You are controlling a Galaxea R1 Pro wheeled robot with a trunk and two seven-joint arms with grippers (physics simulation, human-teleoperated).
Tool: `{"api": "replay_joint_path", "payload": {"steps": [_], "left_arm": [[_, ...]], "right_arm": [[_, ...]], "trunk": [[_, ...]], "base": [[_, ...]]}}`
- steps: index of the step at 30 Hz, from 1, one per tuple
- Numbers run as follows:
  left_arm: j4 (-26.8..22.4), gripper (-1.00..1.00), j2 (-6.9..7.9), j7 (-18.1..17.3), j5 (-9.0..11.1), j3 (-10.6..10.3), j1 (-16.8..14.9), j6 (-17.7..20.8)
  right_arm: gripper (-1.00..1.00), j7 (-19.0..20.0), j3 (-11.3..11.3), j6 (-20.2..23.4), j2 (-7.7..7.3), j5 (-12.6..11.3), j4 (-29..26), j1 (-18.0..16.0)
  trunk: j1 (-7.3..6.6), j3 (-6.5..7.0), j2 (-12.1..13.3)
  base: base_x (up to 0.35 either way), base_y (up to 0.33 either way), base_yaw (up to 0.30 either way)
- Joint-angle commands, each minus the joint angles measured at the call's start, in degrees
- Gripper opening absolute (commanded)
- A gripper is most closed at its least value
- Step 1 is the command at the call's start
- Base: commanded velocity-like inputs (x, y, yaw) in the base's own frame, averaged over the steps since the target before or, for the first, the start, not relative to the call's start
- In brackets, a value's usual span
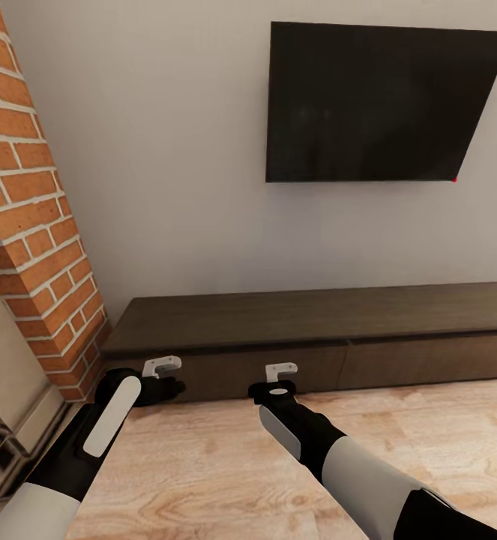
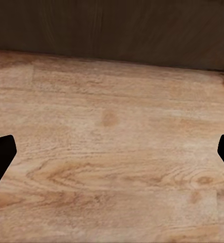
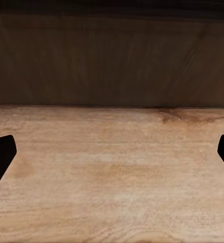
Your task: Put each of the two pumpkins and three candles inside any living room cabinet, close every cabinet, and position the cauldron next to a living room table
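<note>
Left end effector (image 1: 175,388) hangs low by the cabinet (image 1: 308,330) front near the brick pillar (image 1: 31,217), fingers spread, holding nothing. Right end effector (image 1: 278,386) does likewise at the drawer, merely held in its carrying pose. Drawers look shut.

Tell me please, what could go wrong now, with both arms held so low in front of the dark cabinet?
1. Both grippers, left and right, are open and empty, close to the cabinet front; driving forward might knock them against it.
2. The drawer fronts look closed and handle-less, so opening one may be awkward.
3. The brick column stands near the left arm, limiting its swing.
</note>
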Motion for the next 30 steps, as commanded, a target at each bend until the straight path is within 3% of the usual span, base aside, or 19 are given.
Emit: {"api": "replay_joint_path", "payload": {"steps": [1,30], "left_arm": [[-0.1,1.00,0.04,0.6,0.6,-0.1,0.0,0.1],[-0.1,1.00,0.03,0.6,0.7,-0.2,0.0,0.1]], "right_arm": [[1.00,-0.4,0.3,0.2,-0.04,-0.3,-0.1,-0.1],[1.00,2.0,0.1,0.2,0.04,-0.4,0.2,-0.1]], "trunk": [[-0.23,0.13,0.4],[-6.60,5.33,12.0]], "base": [[0.000,0.000,0.000],[0.000,0.000,0.000]]}}
